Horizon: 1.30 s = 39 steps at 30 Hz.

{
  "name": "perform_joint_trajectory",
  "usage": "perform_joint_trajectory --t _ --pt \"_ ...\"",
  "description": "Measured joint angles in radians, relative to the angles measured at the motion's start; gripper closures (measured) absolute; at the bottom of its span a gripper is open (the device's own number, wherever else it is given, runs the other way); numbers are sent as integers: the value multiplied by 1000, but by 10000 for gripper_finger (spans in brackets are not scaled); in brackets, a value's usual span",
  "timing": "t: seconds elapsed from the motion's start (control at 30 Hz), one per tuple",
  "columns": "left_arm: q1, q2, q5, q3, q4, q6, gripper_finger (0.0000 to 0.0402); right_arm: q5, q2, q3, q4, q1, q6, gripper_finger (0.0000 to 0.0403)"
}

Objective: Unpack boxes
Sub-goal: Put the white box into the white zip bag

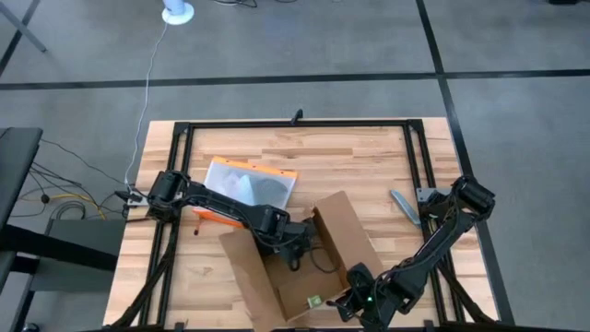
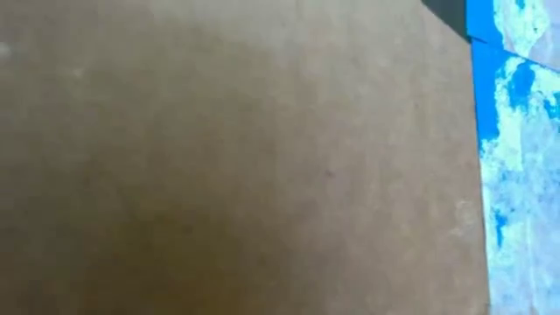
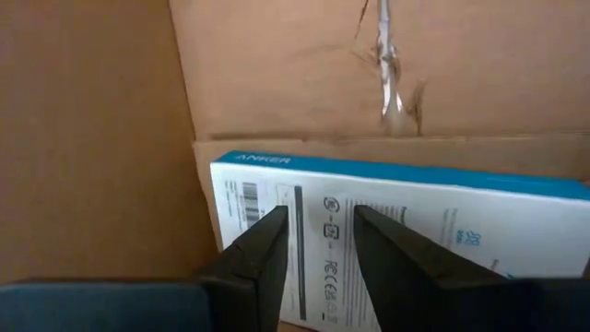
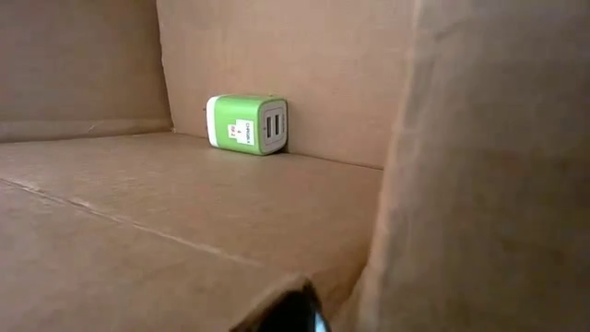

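Observation:
The brown cardboard box (image 1: 295, 263) lies open near the table's near edge, flaps spread. Its wall and blue-and-white tape (image 2: 516, 157) fill the low view. My left gripper (image 3: 323, 249) reaches into the box from the table's left and is open over a white, teal-edged package (image 3: 442, 231) that lies on the box floor against a wall. A small green charger (image 4: 247, 124) rests on the box floor against a wall. My right gripper (image 1: 355, 297) is at the box's near right corner, beside a flap (image 4: 489, 184). My left gripper's open fingers (image 3: 263, 263) stand over the package's printed white face (image 3: 323, 231), near its barcode end. I cannot tell whether they touch it.
An orange-edged clear pouch (image 1: 249, 182) lies on the table just beyond the box, partly under my left arm. A grey object (image 1: 403, 205) lies toward the table's right edge. A black frame (image 1: 295, 123) runs around the tabletop.

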Motion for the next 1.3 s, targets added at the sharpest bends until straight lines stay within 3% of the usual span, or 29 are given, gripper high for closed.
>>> perform_joint_trajectory --t 0.3,0.53,0.67,0.93,1.13,1.3 --pt "3 -8 -45 -56 24 -21 295 12 0 -2 18 -10 -6 403" --pt "-25 0 59 -45 128 -55 295 -12 1 -2 24 -30 -37 403" --pt "-43 0 68 -47 197 -95 295 -39 1 -2 27 -32 -66 403" --pt "-58 -93 -79 -49 251 -124 295 -15 2 -3 17 -31 -73 403" --pt "-48 -228 -117 -47 160 -432 295 -23 6 -6 12 -43 -105 403" --pt "-8 -311 -8 -44 32 -785 284 -37 6 -5 16 -53 -137 403"
